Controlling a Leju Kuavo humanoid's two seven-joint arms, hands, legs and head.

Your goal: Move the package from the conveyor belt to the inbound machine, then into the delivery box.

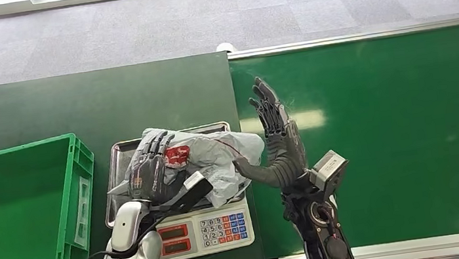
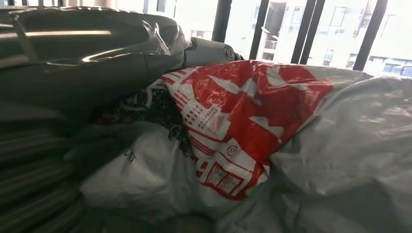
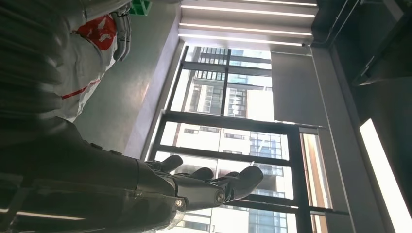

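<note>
Head view: the left hand (image 1: pixel 148 169) lies on the package (image 1: pixel 207 155) on the scale (image 1: pixel 203 228), apparently gripping it; right hand (image 1: pixel 275 134) released, fingers straight, beside it.

Left hand (image 1: pixel 148 169) curled; right hand (image 1: pixel 279 138) flat, spread.

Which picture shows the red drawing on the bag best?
The left wrist view: the red print is big and close on the grey package. The head view shows it tiny beside the left hand; the right wrist view, a small patch.
</note>
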